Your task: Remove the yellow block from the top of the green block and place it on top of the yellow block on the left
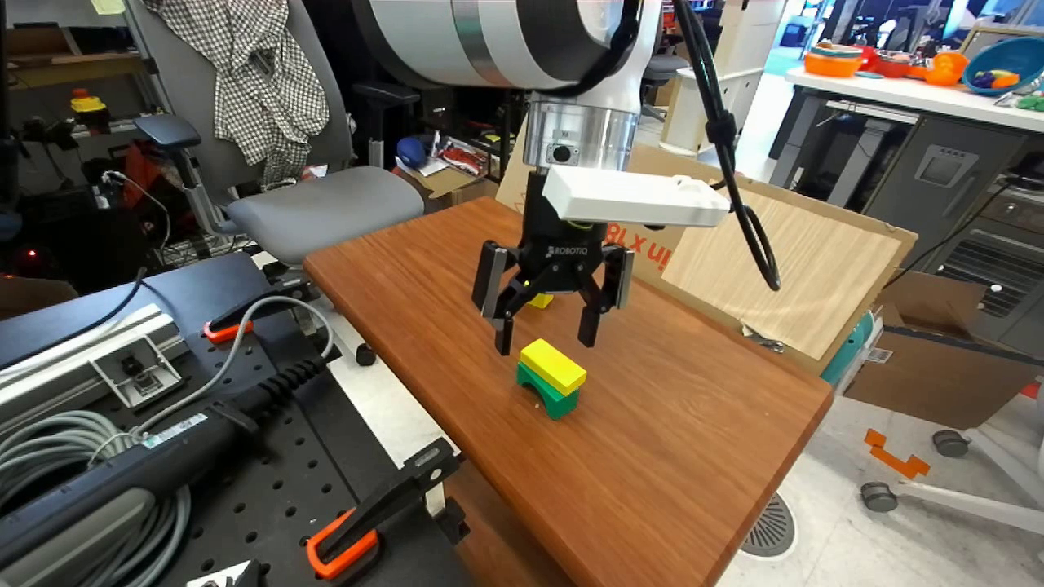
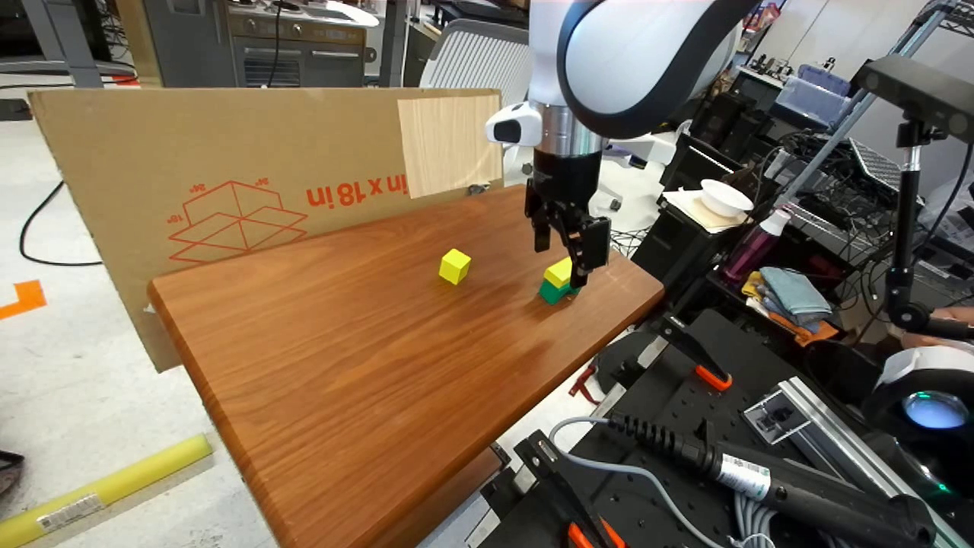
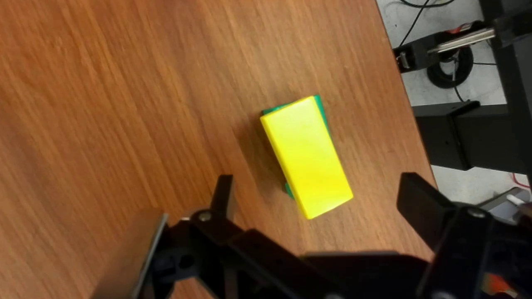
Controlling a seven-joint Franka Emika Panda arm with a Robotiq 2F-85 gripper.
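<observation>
A rectangular yellow block (image 1: 553, 365) lies on top of a green arch-shaped block (image 1: 550, 395) on the wooden table. The stacked yellow block (image 2: 558, 272) and green block (image 2: 553, 293) also show in an exterior view, partly behind a finger. In the wrist view the upper yellow block (image 3: 306, 158) covers most of the green block (image 3: 319, 103). Another yellow block (image 2: 455, 266) stands alone on the table; in an exterior view this lone block (image 1: 541, 301) is mostly hidden behind the gripper. My gripper (image 1: 545, 346) is open and empty, just above the stack; its fingers (image 3: 318, 180) are apart from it.
The wooden table (image 1: 652, 465) has a cardboard sheet (image 2: 114, 160) standing along one long edge. A black perforated bench (image 1: 269, 489) with a clamp (image 1: 383, 509), cables and a tool adjoins the opposite edge. A grey chair (image 1: 326, 212) stands nearby.
</observation>
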